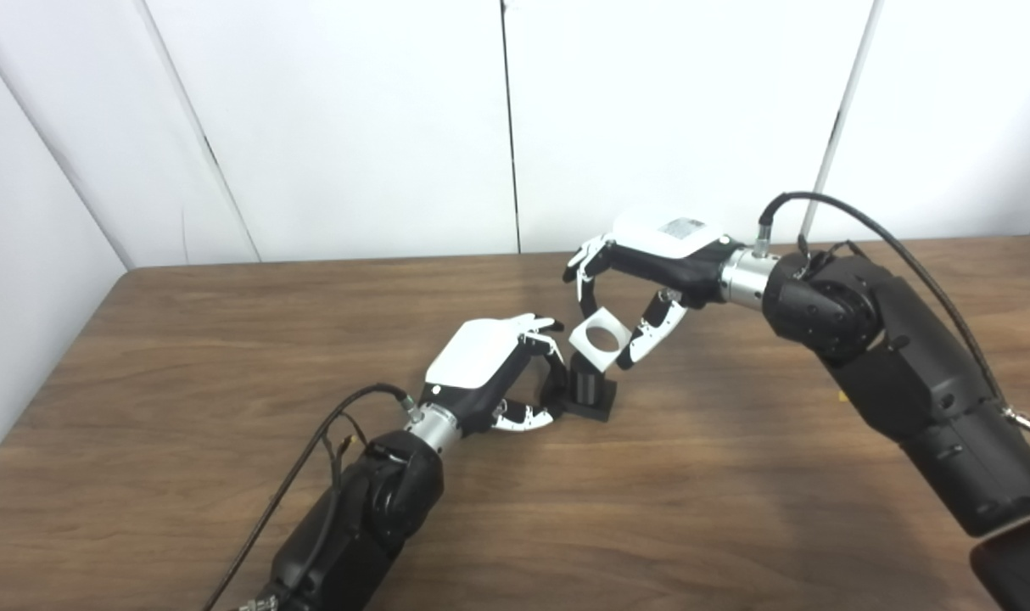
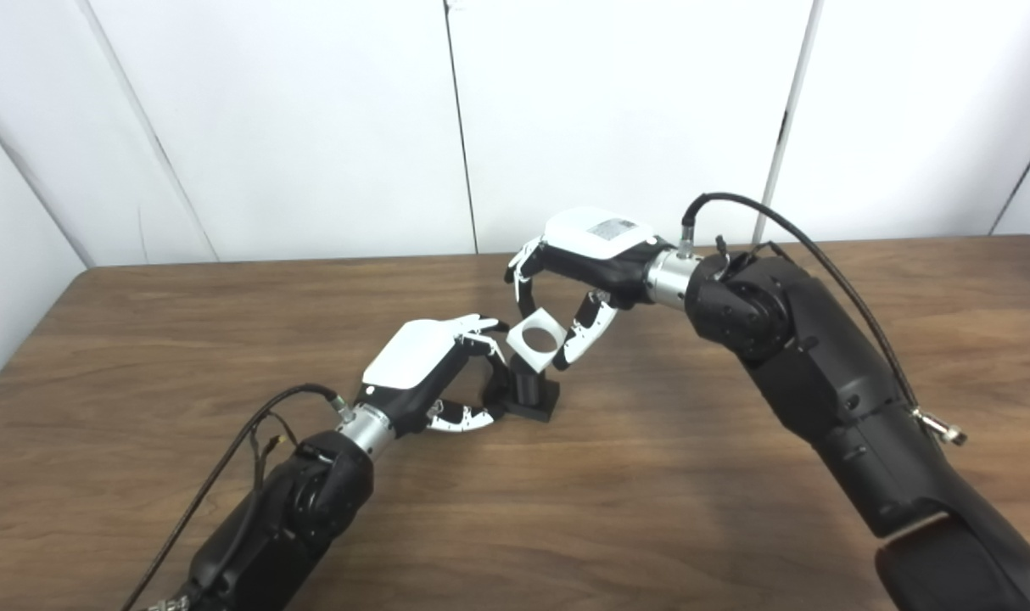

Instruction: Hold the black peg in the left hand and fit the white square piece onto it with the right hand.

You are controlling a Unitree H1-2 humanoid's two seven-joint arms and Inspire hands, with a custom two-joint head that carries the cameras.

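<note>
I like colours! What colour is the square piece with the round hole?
White square piece, clearest in the left eye view.

Our left hand (image 1: 494, 365) reaches in low, fingers curled around the black stand; our right hand (image 1: 651, 271) hangs above it, fingers and thumb pinched downward.

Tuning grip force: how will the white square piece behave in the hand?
The white square piece looks rigid and, with its large round hole, probably light. Pinched only at its edges by the right hand, its smooth faces might let it pivot or slip.
</note>
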